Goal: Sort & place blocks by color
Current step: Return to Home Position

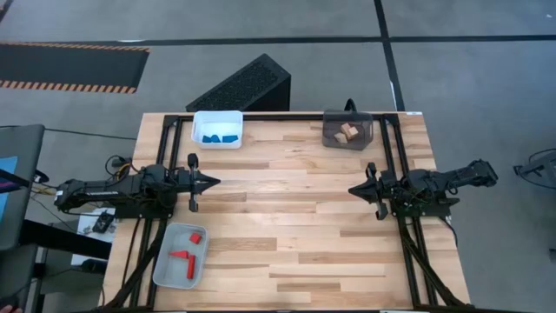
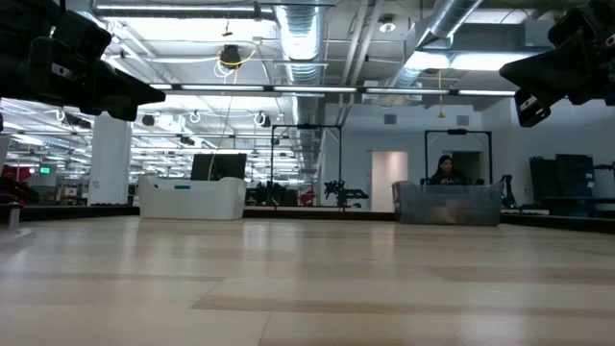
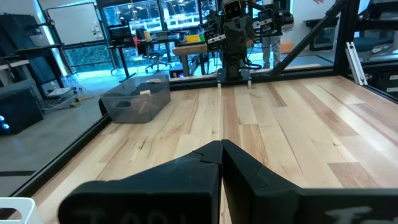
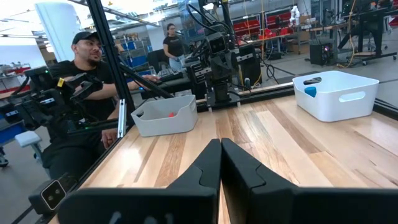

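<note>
Blue first: counted about three blue blocks (image 1: 217, 137) in the white bin (image 1: 199, 120), upper centre-left of the high view. Found about three red blocks (image 1: 184, 256) in the grey bin (image 1: 165, 261), lower left. Saw three or so wood blocks (image 1: 349, 132) in the dark bin (image 1: 347, 114), upper right. Noted two grippers over the table (image 1: 287, 209), fingers pressed together: left gripper (image 1: 213, 182) mid-left, right gripper (image 1: 354, 189) mid-right.
</note>
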